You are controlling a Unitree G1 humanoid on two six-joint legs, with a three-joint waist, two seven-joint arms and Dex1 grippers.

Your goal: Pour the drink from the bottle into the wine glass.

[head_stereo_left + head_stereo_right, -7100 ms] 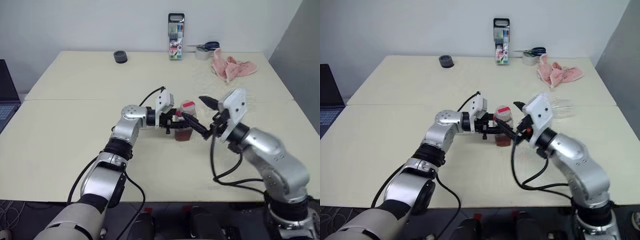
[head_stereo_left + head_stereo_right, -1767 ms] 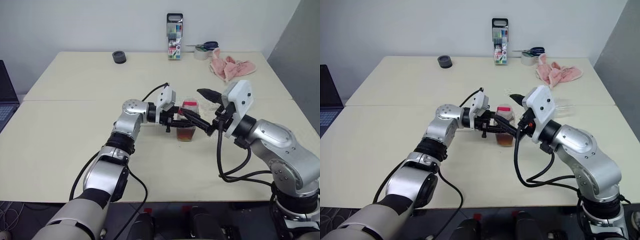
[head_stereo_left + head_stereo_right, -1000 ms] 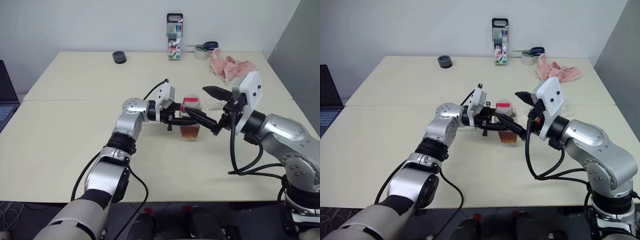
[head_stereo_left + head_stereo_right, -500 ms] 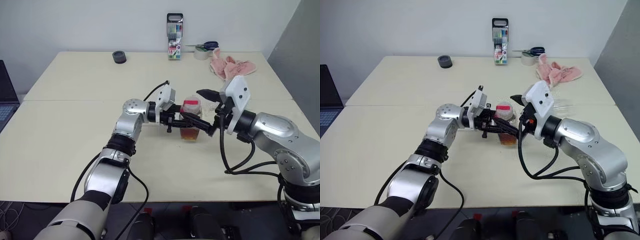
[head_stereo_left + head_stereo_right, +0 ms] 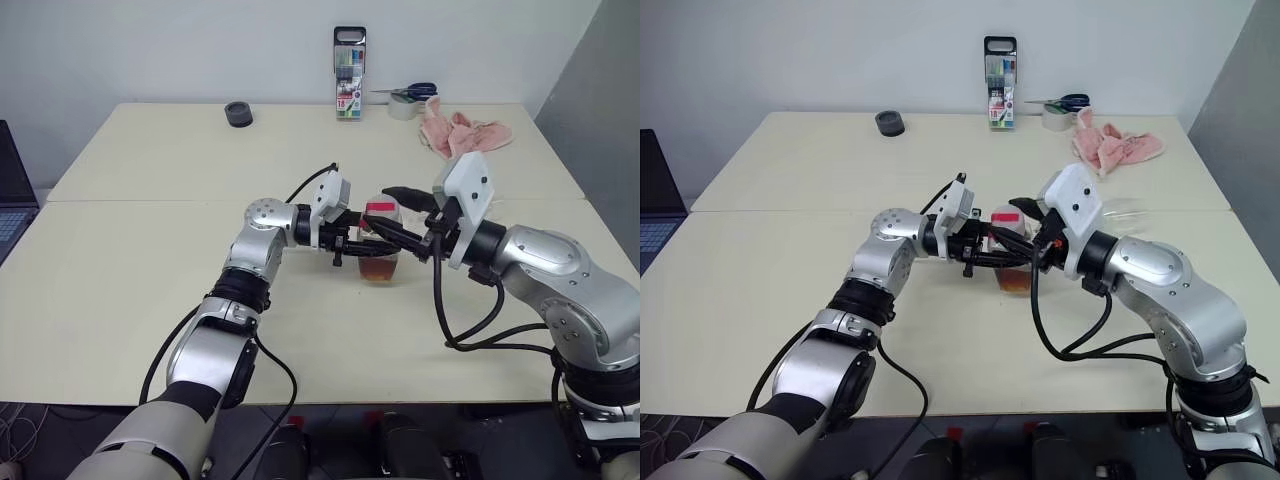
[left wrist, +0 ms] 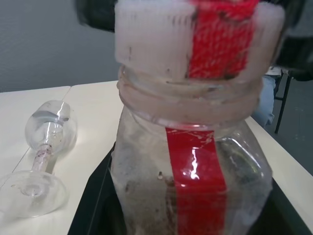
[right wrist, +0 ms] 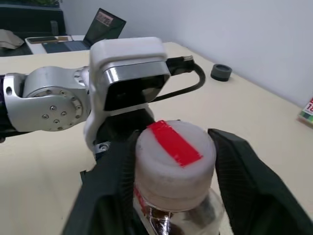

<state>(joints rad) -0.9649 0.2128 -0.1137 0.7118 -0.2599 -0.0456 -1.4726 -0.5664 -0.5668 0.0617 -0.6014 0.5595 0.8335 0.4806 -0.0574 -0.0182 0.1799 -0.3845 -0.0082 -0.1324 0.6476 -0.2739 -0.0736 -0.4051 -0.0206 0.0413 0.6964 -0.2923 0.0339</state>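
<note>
The bottle stands upright at the table's middle, a little amber drink in its bottom. My left gripper reaches in from the left and is shut on the bottle's body. The pale cap with its red strip sits between the fingers of my right gripper, which press against it from both sides. The wine glass lies on its side on the table just beyond the bottle, also faintly seen behind my right wrist as the wine glass.
A marker case stands at the table's far edge, with a black round object to its left. Tape and scissors and a pink cloth lie at the far right. A laptop sits off the left edge.
My right gripper has shifted left over the bottle top and its fingers have narrowed onto the cap. The left gripper and the bottle have stayed in place.
</note>
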